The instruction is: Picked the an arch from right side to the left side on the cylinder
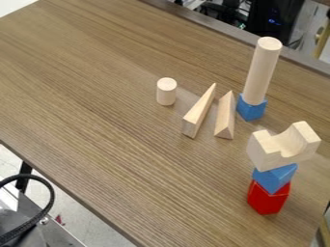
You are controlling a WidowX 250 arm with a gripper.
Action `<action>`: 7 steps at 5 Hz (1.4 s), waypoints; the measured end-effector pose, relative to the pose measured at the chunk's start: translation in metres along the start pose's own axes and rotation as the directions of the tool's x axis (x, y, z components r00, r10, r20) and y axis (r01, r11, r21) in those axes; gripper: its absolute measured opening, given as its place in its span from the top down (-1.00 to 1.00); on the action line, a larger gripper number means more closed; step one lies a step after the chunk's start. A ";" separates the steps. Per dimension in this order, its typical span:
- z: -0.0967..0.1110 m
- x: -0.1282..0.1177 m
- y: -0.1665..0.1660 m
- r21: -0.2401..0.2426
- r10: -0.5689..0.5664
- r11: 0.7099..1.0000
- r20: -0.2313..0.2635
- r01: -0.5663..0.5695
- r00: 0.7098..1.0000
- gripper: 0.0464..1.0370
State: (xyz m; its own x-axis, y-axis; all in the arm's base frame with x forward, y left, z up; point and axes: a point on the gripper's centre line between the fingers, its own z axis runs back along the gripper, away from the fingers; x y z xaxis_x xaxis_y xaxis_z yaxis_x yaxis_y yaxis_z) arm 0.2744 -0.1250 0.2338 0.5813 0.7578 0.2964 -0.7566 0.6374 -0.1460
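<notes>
Well | wood-grain table (103, 101) | pale floor (84, 221), black cable (51, 196) (looped) | arch (276, 152) on blue block (274, 178) | pincer state: cannot tell

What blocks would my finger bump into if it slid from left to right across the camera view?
Short cylinder, long wedge, smaller wedge, blue block with the tall cylinder on it, then the arch.

The wooden arch (270, 149), hollow side up, is supported by a blue block (274, 178) stacked on a red block (266, 198). On the counter (109, 120), a tall cylinder (263, 72) is borne upright by a blue cube (251, 109); between that cube and a short cylinder (166, 92), a long wedge (197, 116) and triangular prism (224, 120) are placed.
</notes>
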 end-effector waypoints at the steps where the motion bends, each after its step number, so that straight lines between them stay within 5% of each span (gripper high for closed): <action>1: -0.015 -0.027 0.019 -0.035 -0.252 0.968 -0.160 0.250 0.955 -0.93; 2: -0.032 -0.034 0.052 -0.108 -0.465 0.885 -0.233 0.453 0.854 -0.93; 3: -0.040 -0.032 0.066 -0.162 -0.535 0.844 -0.186 0.511 0.824 -0.93; 4: -0.048 -0.025 0.071 -0.156 -0.528 0.847 -0.149 0.508 0.836 -0.93; 5: -0.058 -0.026 0.074 -0.105 -0.434 0.900 -0.111 0.423 0.894 -0.93; 7: -0.068 -0.037 0.065 0.058 -0.238 0.969 -0.056 0.241 0.970 -0.93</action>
State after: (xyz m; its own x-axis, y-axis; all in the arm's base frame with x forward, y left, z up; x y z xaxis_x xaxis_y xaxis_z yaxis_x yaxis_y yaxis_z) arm 0.2241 -0.1019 0.1491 0.7603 0.5910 0.2697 -0.6101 0.7921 -0.0157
